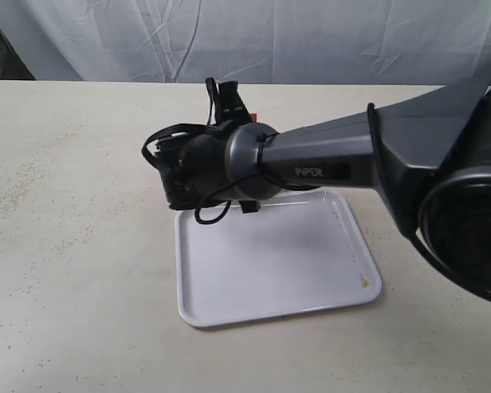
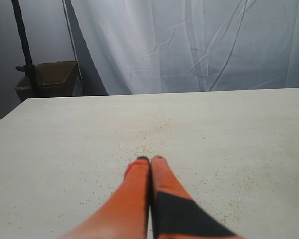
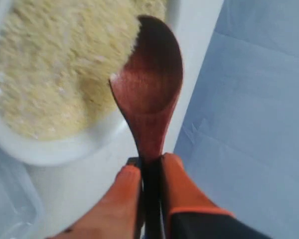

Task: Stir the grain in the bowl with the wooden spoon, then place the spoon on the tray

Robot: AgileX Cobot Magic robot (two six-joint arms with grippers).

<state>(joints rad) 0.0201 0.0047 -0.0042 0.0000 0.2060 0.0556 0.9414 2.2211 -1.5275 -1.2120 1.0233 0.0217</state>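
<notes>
In the right wrist view my right gripper (image 3: 150, 162) is shut on the slim handle of the dark reddish-brown wooden spoon (image 3: 149, 94). The spoon's round end hangs over the near rim of the white bowl (image 3: 55, 152), its tip at the edge of the yellow grain (image 3: 55, 74). In the exterior view the right arm's wrist (image 1: 204, 168) reaches across the middle and hides the bowl, the spoon and the fingers. The white tray (image 1: 278, 262) lies just in front of it. My left gripper (image 2: 150, 159) is shut on nothing, high over the table.
Loose grains are scattered on the beige table (image 2: 154, 134) ahead of the left gripper, and a few lie in the tray's corner (image 1: 364, 281). A white cloth backdrop (image 1: 270, 37) hangs behind the table. A cardboard box (image 2: 50, 77) stands beyond the table's far edge.
</notes>
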